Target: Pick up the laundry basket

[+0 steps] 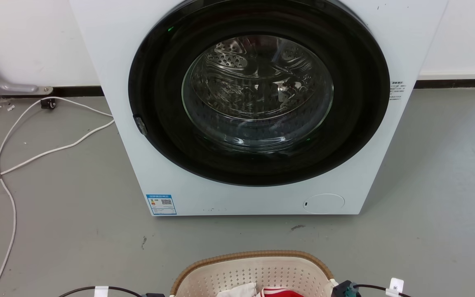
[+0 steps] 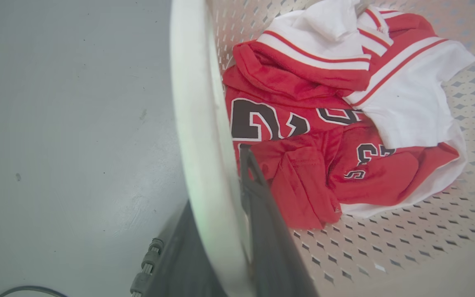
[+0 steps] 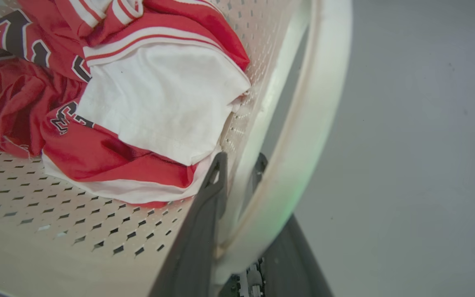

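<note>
The left gripper (image 2: 217, 181) is clamped narrowly on one side of the laundry basket (image 2: 386, 247), one finger (image 2: 262, 198) inside, one outside, its white handle (image 2: 192, 103) between them. The right gripper (image 3: 239, 165) pinches the opposite side the same way. Just beyond the inner fingers lie red-and-white jerseys (image 2: 303, 132). Farther ahead of both grippers stands the washing machine (image 1: 254, 198) on grey floor (image 1: 56, 214).

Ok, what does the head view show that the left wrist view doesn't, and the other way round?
Head view: the washing machine, white cables on the floor, the wall behind. Left wrist view: the left claw straddling a white loop handle, and black numbers on the red jersey. Shared: the laundry basket, the red and white clothes in it, the grey floor.
</note>
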`<state>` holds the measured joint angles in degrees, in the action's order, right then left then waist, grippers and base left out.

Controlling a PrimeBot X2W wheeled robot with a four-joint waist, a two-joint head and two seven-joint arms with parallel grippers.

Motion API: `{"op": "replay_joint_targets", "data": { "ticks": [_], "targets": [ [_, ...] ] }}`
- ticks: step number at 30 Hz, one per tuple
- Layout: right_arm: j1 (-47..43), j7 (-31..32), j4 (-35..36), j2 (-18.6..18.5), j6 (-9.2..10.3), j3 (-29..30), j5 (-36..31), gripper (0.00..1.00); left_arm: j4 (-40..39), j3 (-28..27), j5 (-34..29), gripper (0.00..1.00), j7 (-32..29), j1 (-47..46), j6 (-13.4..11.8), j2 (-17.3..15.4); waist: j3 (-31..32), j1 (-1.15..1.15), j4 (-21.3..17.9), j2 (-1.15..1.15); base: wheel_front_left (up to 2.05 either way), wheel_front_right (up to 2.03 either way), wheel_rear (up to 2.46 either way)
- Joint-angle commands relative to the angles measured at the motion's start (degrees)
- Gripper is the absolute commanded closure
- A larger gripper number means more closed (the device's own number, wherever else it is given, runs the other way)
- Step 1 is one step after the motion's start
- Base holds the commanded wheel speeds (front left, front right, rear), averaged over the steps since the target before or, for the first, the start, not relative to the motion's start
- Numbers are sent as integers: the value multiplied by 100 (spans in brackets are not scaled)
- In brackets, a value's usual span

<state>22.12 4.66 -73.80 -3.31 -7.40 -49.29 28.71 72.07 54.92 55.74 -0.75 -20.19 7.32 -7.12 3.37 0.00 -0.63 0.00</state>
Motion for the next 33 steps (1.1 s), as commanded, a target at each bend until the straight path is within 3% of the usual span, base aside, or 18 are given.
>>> {"op": "replay_joint_targets", "data": {
  "ticks": [1,33],
  "targets": [
    [30,26,0,7,-16,-59,-20,100,-30,17,5,100,65,-132,24,5,-2,0,-2,0,0,0,0],
    [53,61,0,-21,-16,-270,160,100,28,323,307,100,117,-196,24,1,-9,0,-17,0,0,0,0]
  ]
}}
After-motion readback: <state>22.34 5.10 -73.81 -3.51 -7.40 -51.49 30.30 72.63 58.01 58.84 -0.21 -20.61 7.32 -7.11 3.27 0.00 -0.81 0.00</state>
